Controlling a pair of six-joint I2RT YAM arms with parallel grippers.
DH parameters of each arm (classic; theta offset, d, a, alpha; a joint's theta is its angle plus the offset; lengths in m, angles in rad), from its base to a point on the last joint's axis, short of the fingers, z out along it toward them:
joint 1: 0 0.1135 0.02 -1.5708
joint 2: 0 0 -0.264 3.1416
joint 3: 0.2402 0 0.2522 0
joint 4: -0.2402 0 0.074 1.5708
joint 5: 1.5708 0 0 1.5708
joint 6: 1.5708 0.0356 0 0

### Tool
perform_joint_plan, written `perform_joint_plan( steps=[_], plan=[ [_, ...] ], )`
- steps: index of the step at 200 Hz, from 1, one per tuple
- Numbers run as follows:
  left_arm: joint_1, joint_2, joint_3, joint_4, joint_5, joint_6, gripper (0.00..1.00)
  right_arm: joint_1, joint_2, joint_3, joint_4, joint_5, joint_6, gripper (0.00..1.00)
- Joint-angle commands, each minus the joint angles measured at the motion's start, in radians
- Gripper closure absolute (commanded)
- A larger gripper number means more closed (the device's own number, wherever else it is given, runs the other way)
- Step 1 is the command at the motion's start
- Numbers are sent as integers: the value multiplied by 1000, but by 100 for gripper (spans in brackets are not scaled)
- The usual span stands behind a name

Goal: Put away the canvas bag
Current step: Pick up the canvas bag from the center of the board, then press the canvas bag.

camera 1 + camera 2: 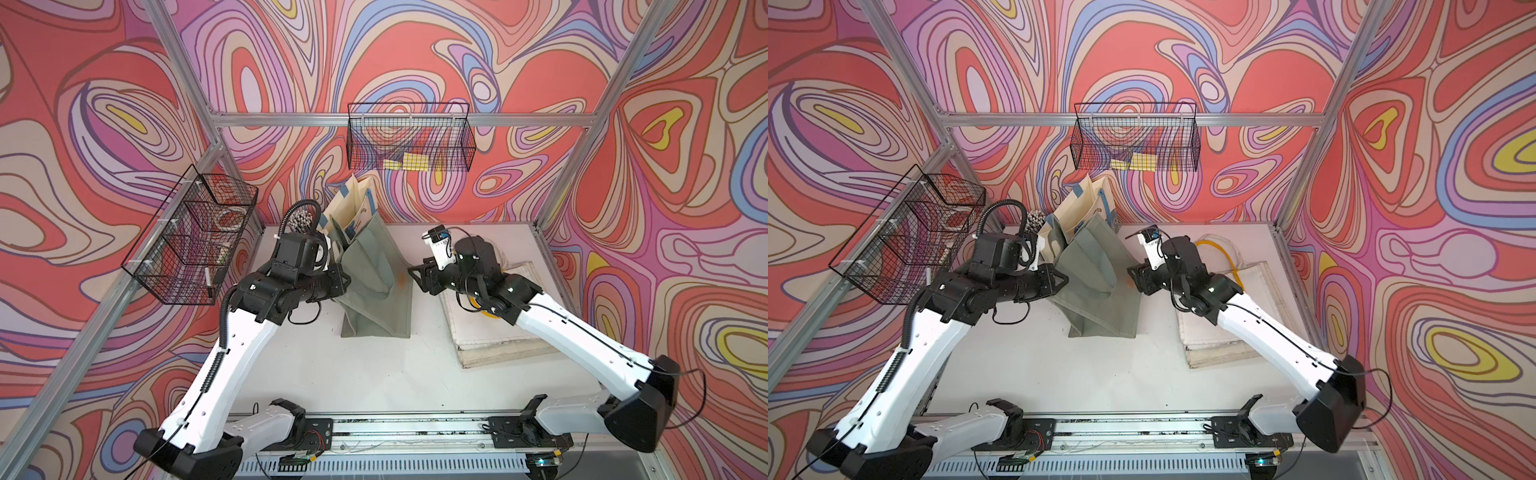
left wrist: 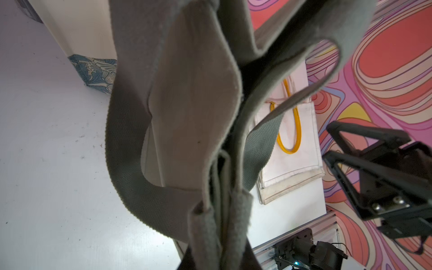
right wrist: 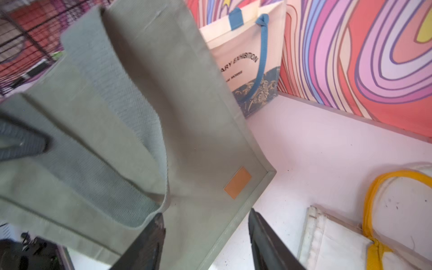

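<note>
Nearest the rail, the white table point(image 1: 332, 382) carries a flat white bag with yellow handles point(image 1: 494, 336), partly under the right arm. Mid-table stands the grey-green canvas bag point(image 1: 374, 291), its base on the surface, leaning. The left gripper point(image 1: 340, 277) is pinched together on its rim fabric (the wrist view shows cloth bunching straight into it). The right gripper point(image 3: 207, 212) hangs just beside the bag's opposite side, fingers apart, holding nothing. Close behind, a cream tote with blue handles point(image 1: 353, 203) stands at the back wall, below a wire basket point(image 1: 409, 141). My worry is that a one-sided pinch could let the limp mouth sag shut or the cloth slip free. A lift might also swing the bag into the cream tote and topple it.
</note>
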Motion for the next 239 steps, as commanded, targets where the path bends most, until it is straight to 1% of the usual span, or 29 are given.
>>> perform_joint_plan(
  steps=[1,20,33,46,64,80,93,117,149,166,174,191,206,239],
  plan=[
    [-31,3,33,-14,-114,-154,100,71,-41,-83,104,-18,-88,37],
    [-52,8,44,-11,-167,-212,100,131,-61,-134,163,16,-115,34],
    [-64,7,49,4,-195,-249,100,200,-58,-161,219,83,-159,33],
    [-78,9,61,17,-219,-279,100,270,-46,-193,308,177,-210,32],
    [-91,18,82,31,-250,-310,100,317,-22,-232,442,234,-238,32],
    [-95,19,89,53,-257,-337,100,359,2,-261,548,271,-277,32],
    [-100,16,88,75,-260,-359,100,404,29,-265,590,328,-312,32],
    [-106,14,78,111,-252,-394,100,464,63,-283,684,382,-327,32],
    [-122,29,66,165,-214,-417,100,499,96,-312,805,495,-318,30],
    [-136,45,63,191,-198,-420,100,504,116,-319,845,531,-313,30],
    [-142,57,67,196,-191,-421,100,510,132,-312,859,576,-315,29],
    [-156,81,82,205,-176,-416,100,531,152,-317,945,695,-385,29],
    [-165,93,94,201,-180,-408,100,539,145,-348,1053,757,-445,29],
    [-169,118,125,209,-175,-403,100,542,123,-370,1043,829,-467,28]
  ],
)
